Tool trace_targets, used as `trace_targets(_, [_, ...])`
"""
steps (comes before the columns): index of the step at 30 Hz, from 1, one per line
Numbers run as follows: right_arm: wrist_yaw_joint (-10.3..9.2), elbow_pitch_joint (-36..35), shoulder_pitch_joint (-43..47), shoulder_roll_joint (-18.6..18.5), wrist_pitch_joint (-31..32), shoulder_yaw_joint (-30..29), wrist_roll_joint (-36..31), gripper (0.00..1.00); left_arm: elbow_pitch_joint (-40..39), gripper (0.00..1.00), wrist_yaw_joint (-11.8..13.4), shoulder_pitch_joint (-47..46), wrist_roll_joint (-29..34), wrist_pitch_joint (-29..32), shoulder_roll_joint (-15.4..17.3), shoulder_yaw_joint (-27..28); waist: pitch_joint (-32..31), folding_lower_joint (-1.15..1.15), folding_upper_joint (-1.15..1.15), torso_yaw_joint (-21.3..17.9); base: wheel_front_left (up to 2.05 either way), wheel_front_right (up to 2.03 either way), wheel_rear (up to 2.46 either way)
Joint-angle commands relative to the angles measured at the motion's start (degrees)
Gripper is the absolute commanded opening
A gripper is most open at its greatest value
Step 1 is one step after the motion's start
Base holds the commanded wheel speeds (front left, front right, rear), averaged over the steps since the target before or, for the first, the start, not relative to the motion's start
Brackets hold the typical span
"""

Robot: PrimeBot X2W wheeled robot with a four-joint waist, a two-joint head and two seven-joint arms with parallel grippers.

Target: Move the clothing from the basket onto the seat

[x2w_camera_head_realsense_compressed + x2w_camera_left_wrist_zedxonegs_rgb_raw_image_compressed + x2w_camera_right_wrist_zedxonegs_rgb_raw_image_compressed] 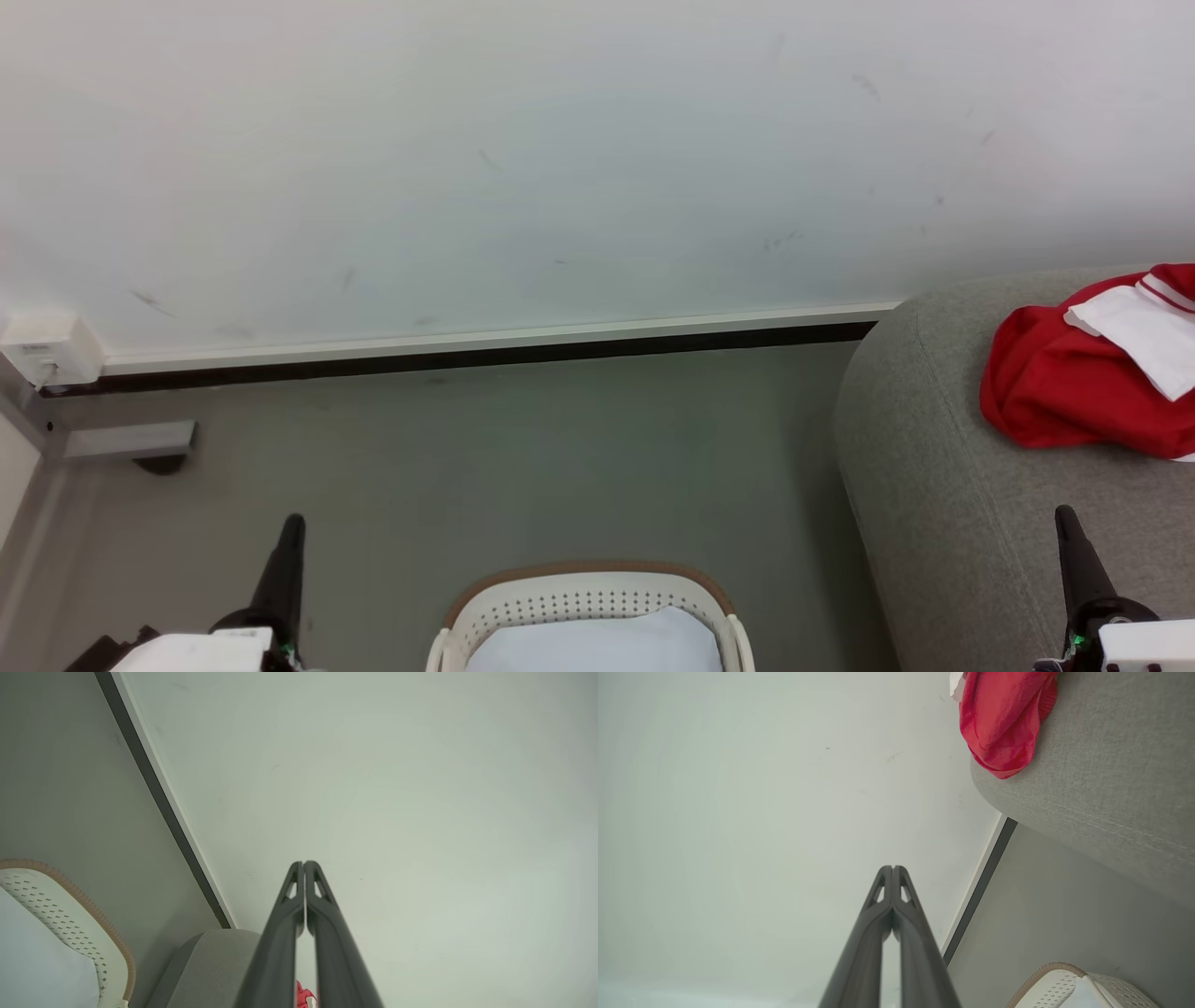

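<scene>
Red clothing (pixel 1074 392) with white panels lies bunched on the grey seat (pixel 934 485) at the right; the right wrist view shows the clothing (pixel 1004 718) lying on top of the seat (pixel 1101 788). The white perforated basket (pixel 588 607) with a brown rim stands at the bottom centre, a plain white cloth (pixel 597 644) inside it. My left gripper (pixel 293 523) is shut and empty at the lower left, left of the basket. My right gripper (pixel 1063 515) is shut and empty at the lower right, over the seat's front. In both wrist views the fingers (pixel 303 864) (pixel 893 868) press together, pointing at the wall.
A pale wall with a dark baseboard (pixel 467 355) runs behind the grey floor (pixel 513 448). A white socket box (pixel 42 350) and a grey bracket (pixel 126 439) sit at the far left by the wall.
</scene>
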Motion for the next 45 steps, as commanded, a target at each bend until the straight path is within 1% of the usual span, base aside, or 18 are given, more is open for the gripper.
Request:
trace_targets(1, [-0.11,-0.47,-0.66,-0.58,0.39,-0.26,1.52,0.00,-0.34,0.00,-0.34,-0.58,-1.34,0.47,0.34,0.21,0.02,0.00,-0.01,0.01,0.00,0.00,0.00])
trace_targets(21, [-0.13,-1.51,-0.99,-0.60,2.54,-0.73,10.22,0.00,-1.01,0.00,-0.54,-1.27,-9.52,2.57,0.33,0.34,0.30,0.00,-0.01,0.16,0.00,0.00,0.00])
trace_targets(45, [-0.13,-1.46,-0.96,-0.59,2.50,-0.70,9.93,0.00,-0.99,0.00,-0.49,-1.22,-9.29,2.54,0.32,0.32,0.30,0.00,-0.01,0.16,0.00,0.00,0.00])
